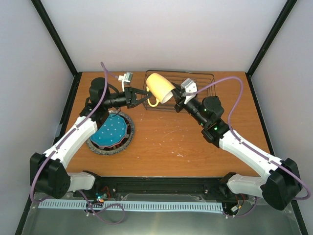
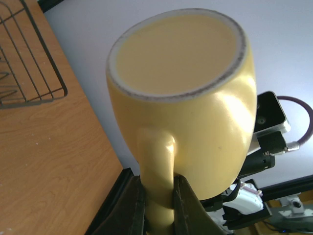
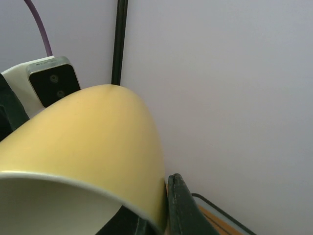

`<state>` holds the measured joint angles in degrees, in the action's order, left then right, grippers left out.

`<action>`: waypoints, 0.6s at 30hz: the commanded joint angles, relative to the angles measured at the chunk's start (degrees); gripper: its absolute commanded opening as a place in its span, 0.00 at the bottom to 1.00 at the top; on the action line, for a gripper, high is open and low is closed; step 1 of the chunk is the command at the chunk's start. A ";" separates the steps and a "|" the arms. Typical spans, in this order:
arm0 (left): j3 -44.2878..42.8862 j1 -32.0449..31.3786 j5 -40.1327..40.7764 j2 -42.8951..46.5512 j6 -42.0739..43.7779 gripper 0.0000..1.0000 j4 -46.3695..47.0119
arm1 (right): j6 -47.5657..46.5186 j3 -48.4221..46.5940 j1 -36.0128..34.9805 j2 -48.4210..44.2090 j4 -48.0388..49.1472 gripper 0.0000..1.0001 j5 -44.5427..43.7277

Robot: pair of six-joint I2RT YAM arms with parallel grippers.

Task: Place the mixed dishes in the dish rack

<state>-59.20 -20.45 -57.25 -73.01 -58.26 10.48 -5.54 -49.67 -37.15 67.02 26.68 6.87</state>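
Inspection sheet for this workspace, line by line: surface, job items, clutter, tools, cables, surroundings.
Surface: wooden table, scuffed, with pale flecks.
Job's things: yellow mug held in the air by the dish rack; teal white-dotted plate tops a stack on the grey speckled plate, left side.
Clutter: nothing seen.
Grippers: left tool clamps the mug's handle; right tool grips its rim.
Cables: a purple cable runs along each arm.
Surroundings: white walls, black frame posts.

The yellow mug [image 1: 160, 87] covers the dish rack's [image 1: 201, 78] left part from above.
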 commanded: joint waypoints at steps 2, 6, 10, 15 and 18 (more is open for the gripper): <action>-1.57 -0.33 -0.47 -0.99 0.00 0.01 4.06 | 1.80 -3.77 -0.21 -0.11 8.01 0.03 1.50; -1.68 -0.42 -0.38 -0.52 0.35 0.01 4.24 | 2.04 -4.22 -0.20 0.59 7.70 0.03 1.43; -3.78 -0.35 0.99 0.07 3.82 0.01 0.76 | 2.54 -4.99 -0.21 0.78 5.92 0.10 -0.45; -9.66 -0.38 3.73 -1.29 10.53 0.00 -7.10 | 2.12 -4.85 -0.19 -0.20 3.55 0.45 -4.12; -13.43 -0.38 5.76 -2.60 14.09 0.00 -11.00 | 1.45 -4.28 -0.20 -1.36 2.28 0.57 -6.61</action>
<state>-65.91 -20.49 -54.48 -74.54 -52.53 3.75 -4.78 -52.31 -37.17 68.07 27.68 4.12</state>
